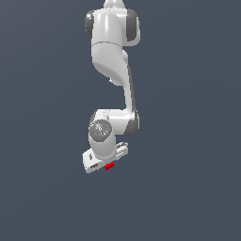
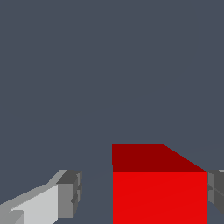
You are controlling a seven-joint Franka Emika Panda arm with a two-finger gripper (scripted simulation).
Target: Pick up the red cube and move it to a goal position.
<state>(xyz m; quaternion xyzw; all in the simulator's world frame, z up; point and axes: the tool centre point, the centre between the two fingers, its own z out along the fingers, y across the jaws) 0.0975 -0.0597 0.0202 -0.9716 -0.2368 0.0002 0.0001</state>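
Note:
The red cube (image 2: pixel 159 192) sits between the fingers of my gripper (image 2: pixel 143 192) in the wrist view. One grey pad (image 2: pixel 215 189) sits right against one side of the cube. The other pad (image 2: pixel 70 194) stands clearly apart from the opposite side, so the jaws are open. In the exterior view the white arm reaches down, and the red cube (image 1: pixel 109 165) shows as a tiny red spot just under the gripper (image 1: pixel 108 167) hand. The fingertips themselves are hidden there.
A plain dark grey-blue surface (image 1: pixel 188 188) surrounds the arm on all sides, with no other object or marker visible in either view.

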